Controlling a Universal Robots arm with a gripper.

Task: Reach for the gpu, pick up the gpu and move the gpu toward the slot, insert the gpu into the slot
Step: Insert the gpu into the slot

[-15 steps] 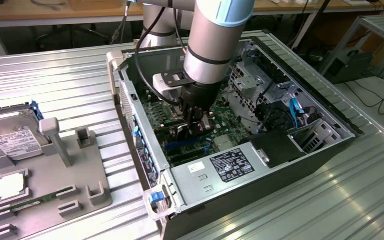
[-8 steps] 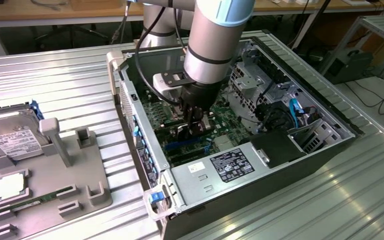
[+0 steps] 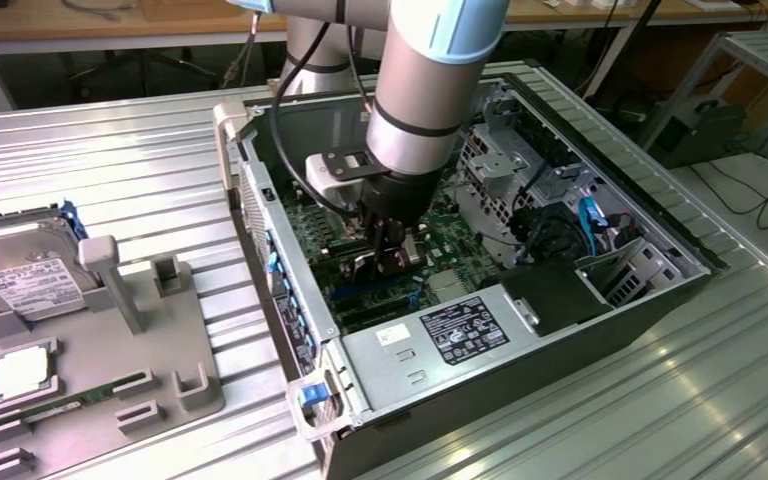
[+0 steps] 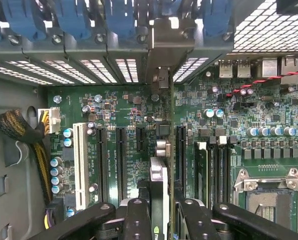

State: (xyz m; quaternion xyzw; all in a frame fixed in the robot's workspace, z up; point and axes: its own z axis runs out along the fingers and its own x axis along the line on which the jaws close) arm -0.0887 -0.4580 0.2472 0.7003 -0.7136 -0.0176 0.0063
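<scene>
My gripper (image 3: 387,262) is down inside the open computer case (image 3: 491,330), low over the green motherboard (image 4: 124,107). It is shut on the gpu (image 4: 159,180), which I see edge-on as a thin dark card standing upright between the two black fingers (image 4: 138,220). The card runs toward the case's rear wall, and its silver bracket (image 4: 169,47) sits at the row of vented rear openings. The gpu (image 3: 381,272) is a dark shape under the wrist in the exterior view. The slot under the card is hidden by it, so I cannot tell how deep the card sits.
Black expansion slots (image 4: 121,160) and a white one (image 4: 80,165) lie beside the card, with the CPU socket (image 4: 268,195) on the other side. On the exterior view's left, a grey fixture tray (image 3: 157,370) holds a hard drive (image 3: 24,280) and a memory stick (image 3: 51,410).
</scene>
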